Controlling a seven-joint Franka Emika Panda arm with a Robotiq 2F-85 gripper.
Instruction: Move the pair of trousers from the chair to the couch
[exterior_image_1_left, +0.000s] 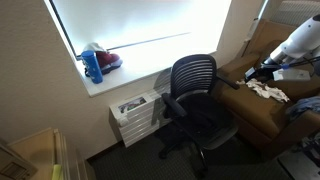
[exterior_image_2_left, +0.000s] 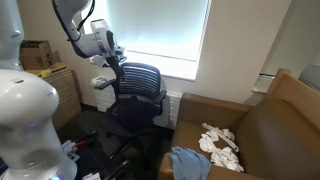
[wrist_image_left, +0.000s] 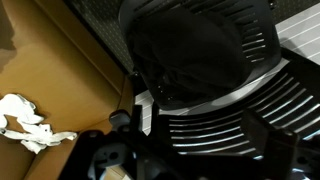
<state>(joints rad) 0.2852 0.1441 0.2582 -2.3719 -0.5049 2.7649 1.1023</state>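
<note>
A black office chair (exterior_image_1_left: 193, 95) stands between the window wall and the brown couch (exterior_image_1_left: 262, 115); it shows in both exterior views (exterior_image_2_left: 135, 92). In the wrist view a dark garment, apparently the trousers (wrist_image_left: 188, 52), lies on the seat and is hard to tell from the black upholstery. My gripper (exterior_image_2_left: 112, 60) hovers above the chair's ribbed backrest (wrist_image_left: 235, 105) and touches nothing. In the wrist view its dark fingers (wrist_image_left: 197, 140) stand wide apart with only the backrest ribs between them, so it is open and empty. The couch (exterior_image_2_left: 265, 125) is beside the chair.
A crumpled white cloth (exterior_image_2_left: 221, 141) lies on the couch seat and a blue cloth (exterior_image_2_left: 186, 161) hangs over the armrest; the white cloth also shows in the wrist view (wrist_image_left: 25, 122). A white radiator (exterior_image_1_left: 135, 113) stands under the window sill, which holds a blue bottle (exterior_image_1_left: 93, 65).
</note>
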